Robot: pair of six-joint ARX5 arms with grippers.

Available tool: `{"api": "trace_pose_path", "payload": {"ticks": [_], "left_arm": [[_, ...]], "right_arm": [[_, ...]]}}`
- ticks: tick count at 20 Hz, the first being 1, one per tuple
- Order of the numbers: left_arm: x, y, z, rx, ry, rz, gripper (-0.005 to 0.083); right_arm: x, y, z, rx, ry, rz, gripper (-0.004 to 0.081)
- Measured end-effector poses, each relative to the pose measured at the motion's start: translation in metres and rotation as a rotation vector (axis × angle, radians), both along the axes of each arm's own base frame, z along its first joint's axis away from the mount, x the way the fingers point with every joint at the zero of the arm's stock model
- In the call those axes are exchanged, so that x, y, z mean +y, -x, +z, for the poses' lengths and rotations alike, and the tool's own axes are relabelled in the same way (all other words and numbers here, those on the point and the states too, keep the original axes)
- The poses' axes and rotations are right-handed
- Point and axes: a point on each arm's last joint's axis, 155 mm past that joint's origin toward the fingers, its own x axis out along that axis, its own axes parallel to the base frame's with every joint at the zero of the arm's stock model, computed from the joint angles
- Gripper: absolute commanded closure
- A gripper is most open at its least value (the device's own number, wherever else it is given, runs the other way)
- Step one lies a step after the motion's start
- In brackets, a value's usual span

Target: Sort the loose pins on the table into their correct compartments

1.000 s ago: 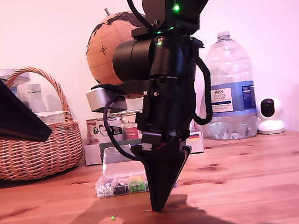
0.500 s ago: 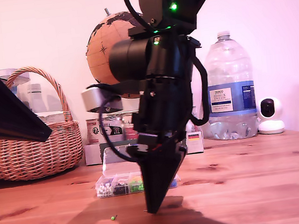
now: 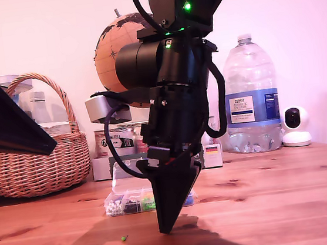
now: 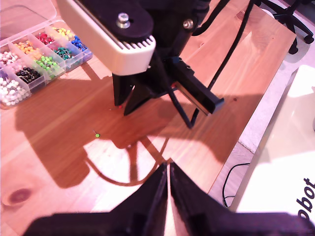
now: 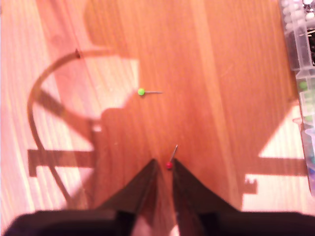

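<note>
Second wrist view: my second gripper (image 5: pixel 164 169) has its tips at the red pin (image 5: pixel 169 165), jaws nearly closed around its head (actual grip: cannot tell). Green pin (image 5: pixel 141 91) lies loose on the pine table (image 5: pixel 221 73), near the organiser box (image 3: pixel 131 202). Neither pin sorted. My first gripper (image 4: pixel 168 169) hovers closed, empty. Wicker basket (image 3: pixel 37 154), globe (image 3: pixel 111 51) and water bottle (image 3: pixel 251 95) stand behind.

Pale wall (image 3: pixel 291 1) behind; wicker basket (image 3: pixel 38 163), globe (image 3: pixel 111 51), water bottle (image 3: pixel 251 97), small camera (image 3: pixel 296 126)
</note>
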Motion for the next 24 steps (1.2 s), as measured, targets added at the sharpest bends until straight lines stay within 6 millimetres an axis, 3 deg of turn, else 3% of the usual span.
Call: {"api": "trace_pose_path", "payload": {"ticks": [11,18,24], "left_arm": [[0.0,0.0,0.0,0.0,0.0,0.0,0.0795],[0.0,0.0,0.0,0.0,0.0,0.0,0.0795],[0.0,0.0,0.0,0.0,0.0,0.0,0.0795]], "right_arm": [[-0.004,0.003,0.002,0.014,0.019,-0.001,0.0782],[0.007,-0.008,0.028,-0.004,0.001,-0.001,0.0782],[-0.001,-0.022,0.035,-0.025,0.018,-0.032,0.0782]]}}
